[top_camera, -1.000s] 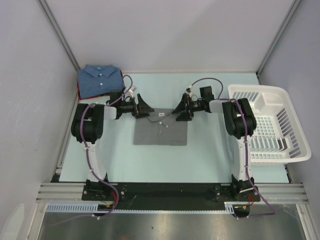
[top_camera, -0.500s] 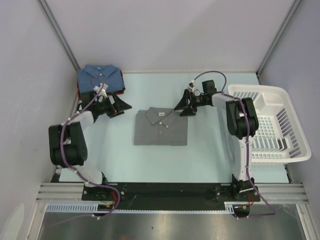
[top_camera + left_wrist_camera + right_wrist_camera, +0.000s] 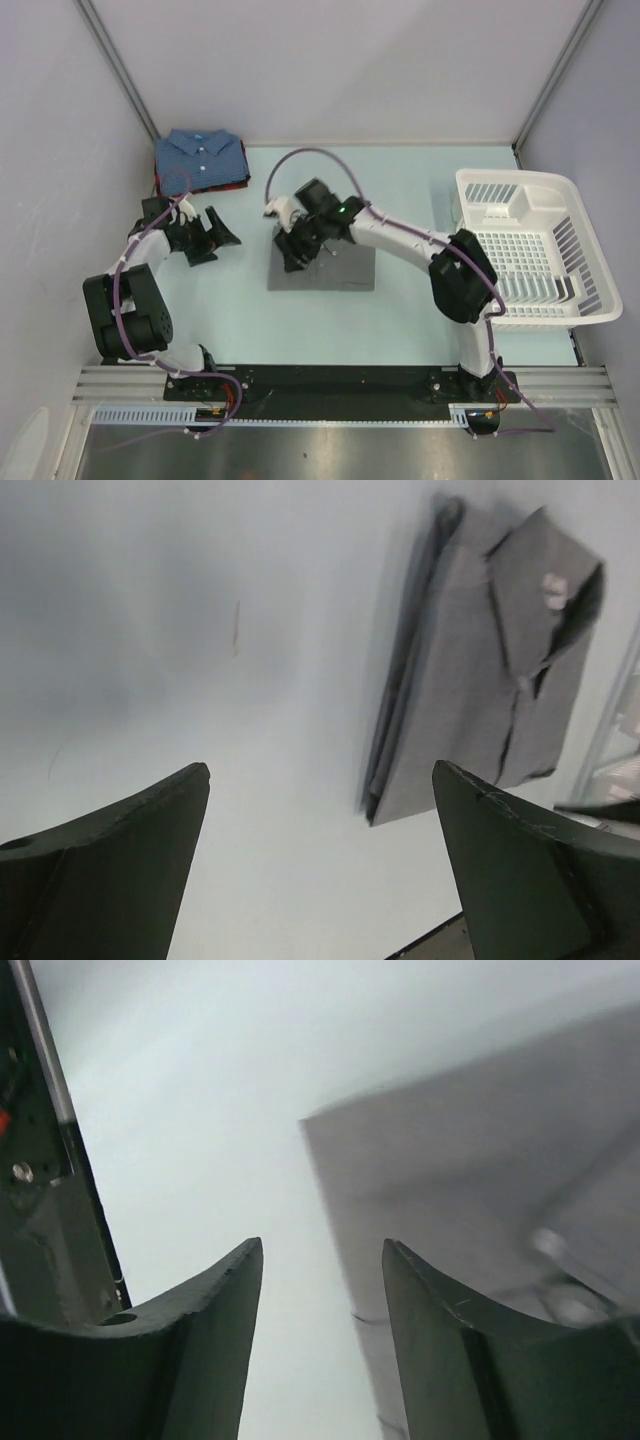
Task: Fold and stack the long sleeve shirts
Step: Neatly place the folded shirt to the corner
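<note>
Right end effector (image 3: 296,252) has swung over the folded grey shirt (image 3: 345,268) mid-bench, jaws half-narrowed, pinching nothing. Left end effector (image 3: 218,242) backs off to 9 o'clock, spread wide. Stacking on the blue shirt (image 3: 200,160) looks next.

grey shirt (image 3: 335,268): folded flat, collar showing, centre | blue shirt (image 3: 200,160): folded, far-left corner, atop dark red shirt (image 3: 158,187)

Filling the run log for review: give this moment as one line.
left fingers: open, empty | right fingers: half-closed, over folded grey shirt | blue shirt: stacked far left
</note>
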